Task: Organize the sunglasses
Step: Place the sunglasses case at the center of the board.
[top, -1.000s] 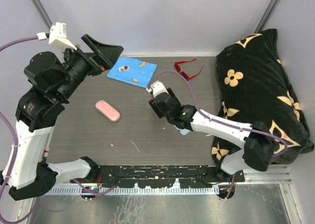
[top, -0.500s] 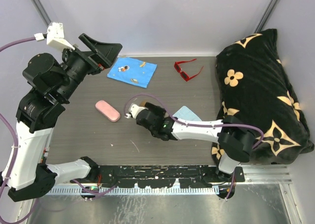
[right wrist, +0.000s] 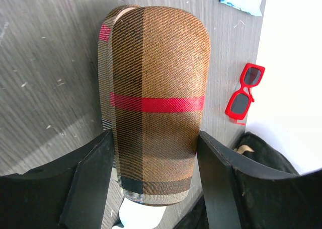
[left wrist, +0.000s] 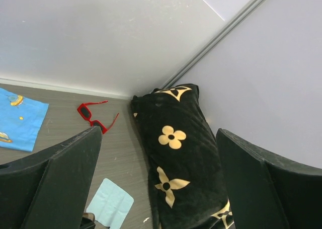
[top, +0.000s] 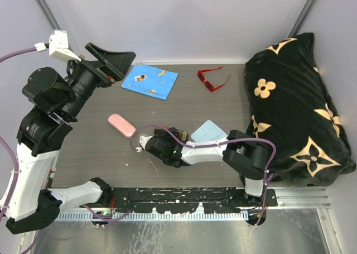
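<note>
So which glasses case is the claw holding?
The brown checked case with the red stripe, gripped between the right claw fingers. The pink case lies alone on the table.

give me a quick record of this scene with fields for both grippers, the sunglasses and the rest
left gripper: open, empty, raised over the table far left
right gripper: closed on the plaid glasses case, low, near middle
red sunglasses: far side, untouched
pink case: left of the right gripper, apart
blue patterned cloth: far side, left of the red sunglasses
light blue cloth: flat beside the right arm
black flowered cushion: right edge
other sunglasses: none in view
</note>
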`<state>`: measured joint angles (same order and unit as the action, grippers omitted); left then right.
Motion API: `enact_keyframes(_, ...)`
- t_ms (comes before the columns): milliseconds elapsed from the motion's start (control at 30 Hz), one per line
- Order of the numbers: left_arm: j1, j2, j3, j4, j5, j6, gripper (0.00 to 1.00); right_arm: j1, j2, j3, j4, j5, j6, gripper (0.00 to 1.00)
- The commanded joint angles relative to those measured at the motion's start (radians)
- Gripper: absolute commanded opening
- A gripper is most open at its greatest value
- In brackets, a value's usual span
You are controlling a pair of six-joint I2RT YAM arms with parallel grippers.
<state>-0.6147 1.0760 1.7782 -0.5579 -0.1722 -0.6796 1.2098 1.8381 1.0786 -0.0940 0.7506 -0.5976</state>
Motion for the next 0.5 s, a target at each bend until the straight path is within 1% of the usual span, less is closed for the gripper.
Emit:
enact_keyframes(0,0.003,-0.025,-0.008,0.080,-0.008,0.023,0.98,0.017,-0.003,0.037,0.068,0.048,-0.047,0.40)
enact_keyframes(100,0.003,-0.026,-0.007,0.074,-0.014,0.020,0.98,0.022,-0.002,0.023,0.065,0.048,-0.051,0.46)
enact_keyframes(167,0.003,-0.026,-0.004,0.076,-0.013,0.018,0.98,0.029,-0.007,0.014,0.061,0.048,-0.049,0.53)
enact_keyframes(200,0.003,-0.027,-0.002,0.077,-0.015,0.018,0.98,0.033,-0.013,0.011,0.058,0.049,-0.047,0.58)
enact_keyframes(233,0.003,-0.028,0.000,0.079,-0.020,0.020,0.98,0.039,-0.018,0.006,0.056,0.049,-0.042,0.66)
enact_keyframes(300,0.003,-0.030,0.001,0.084,-0.028,0.026,0.98,0.048,-0.043,-0.003,0.054,0.037,-0.028,0.76)
enact_keyframes(400,0.003,-0.030,0.005,0.090,-0.037,0.035,0.98,0.059,-0.075,-0.003,0.026,0.010,0.012,0.86)
enact_keyframes(467,0.003,-0.026,0.011,0.091,-0.041,0.039,0.98,0.067,-0.094,-0.006,0.009,0.000,0.033,0.90)
